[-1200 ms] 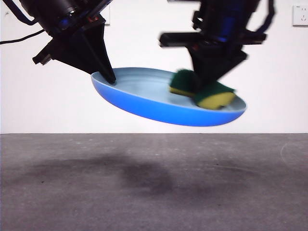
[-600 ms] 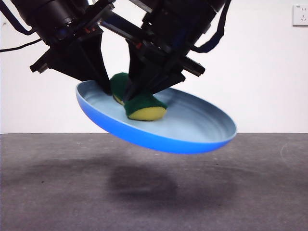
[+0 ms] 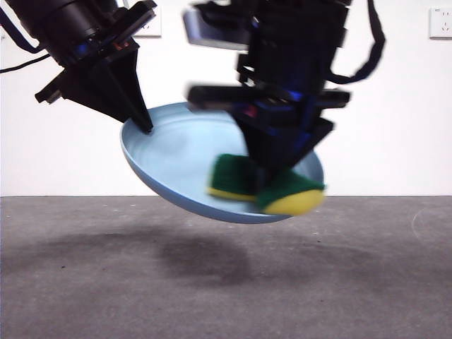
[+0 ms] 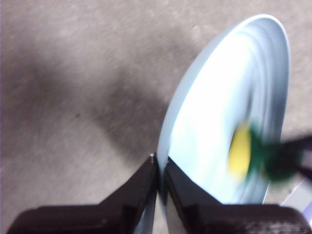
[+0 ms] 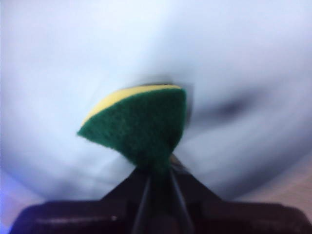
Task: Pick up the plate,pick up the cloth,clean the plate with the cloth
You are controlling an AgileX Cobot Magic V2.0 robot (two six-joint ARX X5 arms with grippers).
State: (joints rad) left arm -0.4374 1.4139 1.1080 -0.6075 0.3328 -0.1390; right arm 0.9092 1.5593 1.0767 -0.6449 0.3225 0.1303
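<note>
The light-blue plate [image 3: 176, 159] hangs in the air, tilted so its inside faces the front view. My left gripper [image 3: 145, 126] is shut on its rim at the upper left; the left wrist view shows the jaws pinching the rim of the plate [image 4: 219, 112]. My right gripper [image 3: 272, 185] is shut on the cloth, a yellow sponge with a green top [image 3: 272, 192], and presses it against the plate's lower right part. The sponge shows blurred in the left wrist view [image 4: 253, 153]. In the right wrist view the sponge [image 5: 141, 126] rests on the plate [image 5: 146, 44].
The grey table [image 3: 226, 282] lies below, with the plate's shadow on it. A white wall stands behind, with a socket [image 3: 441, 21] at the upper right.
The sponge has swept from the plate's upper left to its lower right. The plate has tilted more steeply toward the front view. The left gripper has kept its hold on the rim.
</note>
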